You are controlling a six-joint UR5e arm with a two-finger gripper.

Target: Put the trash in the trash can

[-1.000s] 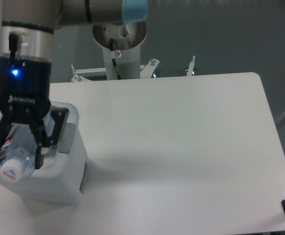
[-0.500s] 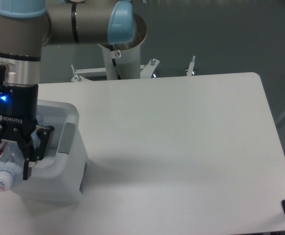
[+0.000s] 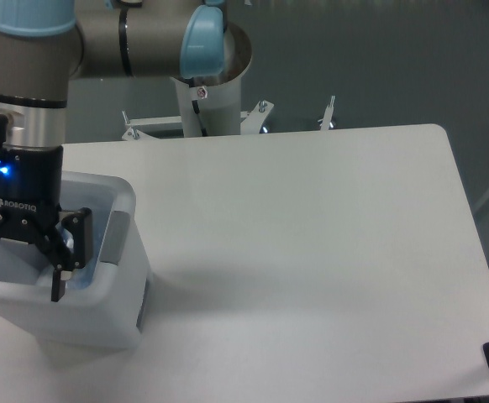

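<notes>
The gripper (image 3: pixel 18 273) hangs directly over the open mouth of the trash can (image 3: pixel 118 315), which stands at the near left corner of the tabletop (image 3: pixel 312 252). The jaws stand wide apart with nothing between them. One black finger shows plainly on the right side, and the left one is partly cut off by the frame edge.

No bottle and no packet can be seen anywhere on the tabletop. The inside of the trash can is mostly screened by the gripper, so its contents cannot be confirmed. Judged from the empty spread jaws above the opening, the release step appears complete.

The next move calls for a straight lift clear of the rim. The right finger sits close to the inner wall, so sideways travel before rising risks catching it.
</notes>
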